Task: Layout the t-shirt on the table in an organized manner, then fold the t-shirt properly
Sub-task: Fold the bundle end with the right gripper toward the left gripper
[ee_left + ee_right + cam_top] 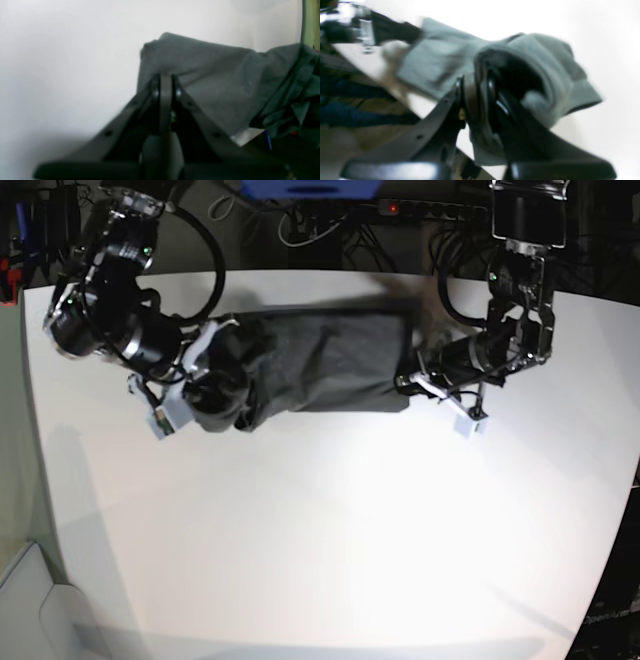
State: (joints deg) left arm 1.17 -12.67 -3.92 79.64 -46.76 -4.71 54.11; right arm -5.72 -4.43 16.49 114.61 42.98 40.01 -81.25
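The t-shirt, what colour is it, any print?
Plain dark charcoal grey t-shirt, no print; clearest in the base view.

Dark cables (300, 225) and a power strip (440, 210) clutter the dim background.

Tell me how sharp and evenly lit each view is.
Left wrist: soft focus, the t-shirt fairly clear, the table a pale wash. Right wrist: heavy motion blur, background smeared, table overexposed. Base: sharpest, with wide-angle bending of the table's edges, bright glare mid-table and dim corners.
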